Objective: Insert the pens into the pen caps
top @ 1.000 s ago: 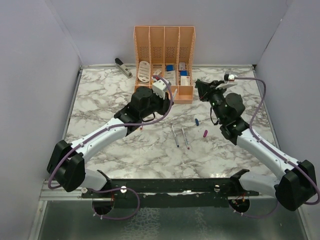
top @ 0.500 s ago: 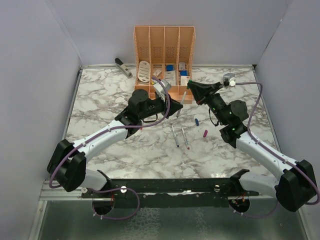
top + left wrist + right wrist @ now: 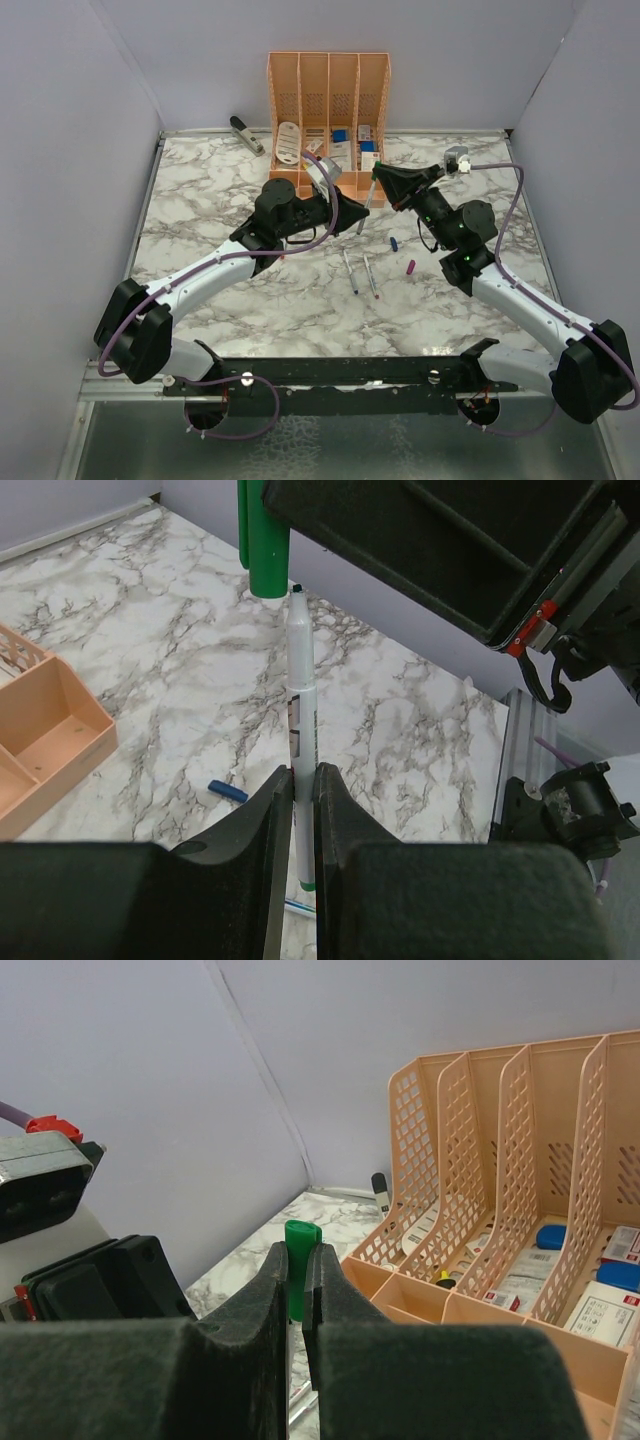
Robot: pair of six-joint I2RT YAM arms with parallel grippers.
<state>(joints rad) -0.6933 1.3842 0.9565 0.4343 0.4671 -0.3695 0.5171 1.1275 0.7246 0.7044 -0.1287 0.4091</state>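
My left gripper is shut on a grey-white pen and holds it above the table, tip pointing at the right gripper. In the left wrist view the pen stands between my fingers. Its dark tip sits just beside the open end of the green cap. My right gripper is shut on that green cap, which pokes out past its fingertips. Two more pens lie on the marble. A blue cap and a magenta cap lie to their right.
An orange organizer with white stationery stands at the back centre, just behind both grippers; it fills the right of the right wrist view. A small yellow item lies in its front tray. A grey stapler lies at the back left.
Both wrists have turned to face each other. The left gripper has brought the pen up and right, so that its tip is now at the green cap in the right gripper.
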